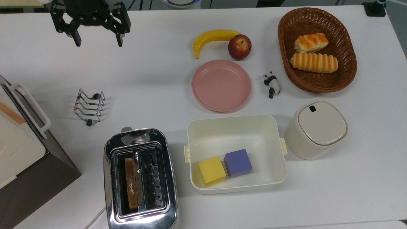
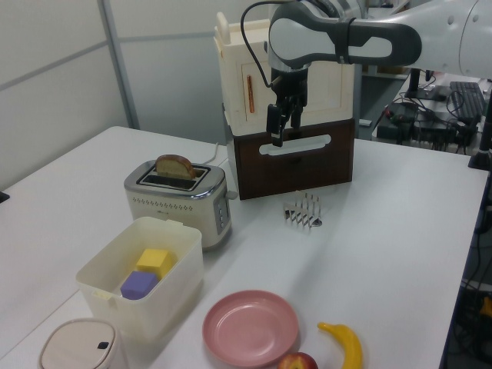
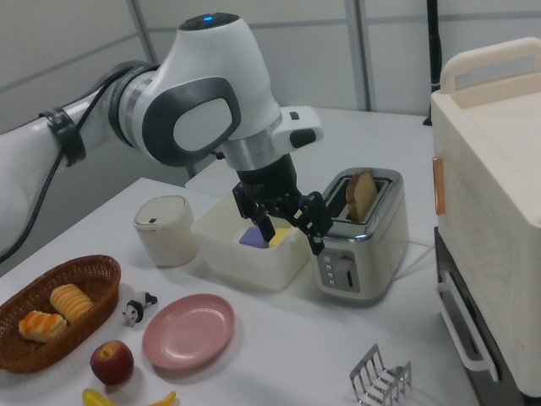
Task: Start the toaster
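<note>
Top view, left to right. Cream-and-brown box appliance with white handle at the top view's left edge. Gripper at the top view's upper left, above the table, jaws spread wide, holding nothing. Wire toast rack below it, well apart. Toaster sits at the bottom edge, chrome, lever tab on its end toward the rack; one bread slice stands in the top view's left slot, other slot bare. Gripper well apart from toaster. Just right of the toaster: cream bin with yellow cube and purple cube touching. Pink plate, banana and apple above it. Panda figure, lidded canister, wicker basket holding two bread rolls.
</note>
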Robot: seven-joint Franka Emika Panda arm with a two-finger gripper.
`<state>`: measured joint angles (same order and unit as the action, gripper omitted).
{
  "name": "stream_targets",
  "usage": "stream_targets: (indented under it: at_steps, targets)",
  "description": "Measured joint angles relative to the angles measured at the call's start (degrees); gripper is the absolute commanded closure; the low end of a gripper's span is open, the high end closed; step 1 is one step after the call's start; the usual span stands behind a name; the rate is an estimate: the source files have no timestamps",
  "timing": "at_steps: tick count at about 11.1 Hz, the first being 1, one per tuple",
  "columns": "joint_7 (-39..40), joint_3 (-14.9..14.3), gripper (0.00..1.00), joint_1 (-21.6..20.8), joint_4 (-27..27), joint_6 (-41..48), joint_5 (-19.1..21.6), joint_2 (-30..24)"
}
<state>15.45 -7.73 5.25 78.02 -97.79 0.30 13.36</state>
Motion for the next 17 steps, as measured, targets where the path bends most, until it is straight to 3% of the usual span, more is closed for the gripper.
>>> stream_targets:
  at_steps: [4, 6, 7, 15, 17]
  targets:
    - [0.05, -2.03, 0.0, -2.8, 0.22, 0.0, 0.0, 0.03]
    - [0.05, -3.41, 0.87, -4.34, 0.29, 0.03, 0.0, 0.13]
    - [0.05, -3.49, 1.0, -4.39, 0.38, 0.05, 0.0, 0.23]
    - [0.05, -3.62, 1.0, -4.39, 0.72, 0.07, 0.99, 0.54]
    - [0.05, -3.81, 1.0, -4.26, 0.72, -0.37, 3.91, 0.7]
